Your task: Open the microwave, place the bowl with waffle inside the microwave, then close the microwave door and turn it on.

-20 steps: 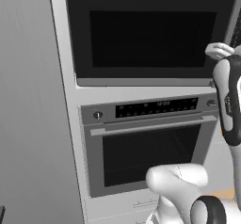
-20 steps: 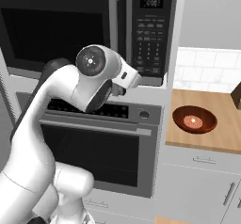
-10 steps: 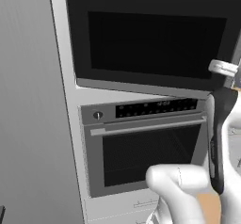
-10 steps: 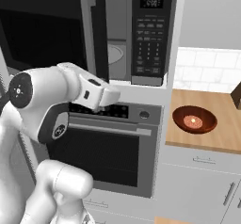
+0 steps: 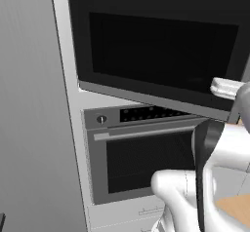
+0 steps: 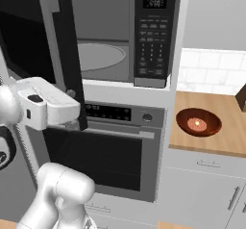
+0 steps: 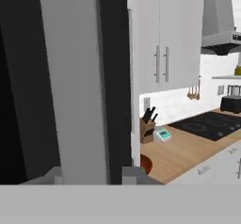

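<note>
A simulated kitchen with a tall wall unit holding a built-in microwave [image 6: 125,35] above a grey oven [image 6: 115,151]. The microwave door [image 6: 41,55], a wide black panel with a dark window, stands swung out on its left hinge, partly open but well short of a right angle to the cabinet front, so the light grey cavity and its round turntable [image 6: 98,57] are exposed. The black keypad strip [image 6: 153,35] sits to the right of the cavity.

The robot's white hand is at the door's free edge, beside the lower part of the tall grey bar handle [image 6: 55,45]. In the hand view the handle [image 7: 75,82] rises as a broad grey bar straight up between the two finger tips, so the gripper [image 7: 92,176] straddles it. The jaws sit close on either side of the bar; whether they truly clamp it or merely bracket it cannot be told. The hold makes sense: the bar is the only purchase for swinging the door wide.

The bowl [image 6: 198,122], dark red-brown with a pale waffle [image 6: 196,124] inside, rests on the wooden table [image 6: 211,141] to the right of the oven, well apart from the arm. It has not yet been picked up. A knife block [image 7: 148,124] stands on the table by the tiled wall.

The opening step looks only partly done; swinging the door wider likely comes next.
</note>
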Motion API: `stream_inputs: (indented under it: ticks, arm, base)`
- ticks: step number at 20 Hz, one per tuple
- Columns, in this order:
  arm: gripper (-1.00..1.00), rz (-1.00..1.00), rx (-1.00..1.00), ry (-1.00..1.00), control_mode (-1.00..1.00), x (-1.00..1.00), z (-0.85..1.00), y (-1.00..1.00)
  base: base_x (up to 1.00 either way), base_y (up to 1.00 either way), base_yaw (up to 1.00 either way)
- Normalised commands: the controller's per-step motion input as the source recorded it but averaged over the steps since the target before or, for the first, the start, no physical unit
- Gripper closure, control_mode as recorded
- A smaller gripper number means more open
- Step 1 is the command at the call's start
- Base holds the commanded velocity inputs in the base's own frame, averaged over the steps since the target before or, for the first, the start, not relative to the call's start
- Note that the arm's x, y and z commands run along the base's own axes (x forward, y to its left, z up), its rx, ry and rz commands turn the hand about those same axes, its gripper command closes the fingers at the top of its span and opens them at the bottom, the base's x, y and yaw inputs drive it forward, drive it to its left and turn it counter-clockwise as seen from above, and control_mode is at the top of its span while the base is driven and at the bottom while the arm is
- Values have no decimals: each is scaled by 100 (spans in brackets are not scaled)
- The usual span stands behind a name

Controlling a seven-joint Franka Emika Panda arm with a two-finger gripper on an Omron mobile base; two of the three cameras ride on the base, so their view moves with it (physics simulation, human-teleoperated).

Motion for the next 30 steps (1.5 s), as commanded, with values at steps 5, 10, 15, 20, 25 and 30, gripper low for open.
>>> stream_inputs:
  ticks: [5,10,15,20,25,30]
  arm:
    - [100,-15,-23,-4,-100,-96,-2,52]
    - [100,-5,-15,-12,-100,-70,-23,75]
    - [-100,1,-4,-6,-100,-9,-26,63]
    - [-100,3,2,-15,-100,0,-3,20]
    - [-100,0,0,-8,-100,0,0,24]
    - [-100,0,-1,-2,-100,-41,17,2]
  base:
    - [0,0,0]
    - [0,0,0]
    - [0,0,0]
    - [0,0,0]
    - [0,0,0]
    - [0,0,0]
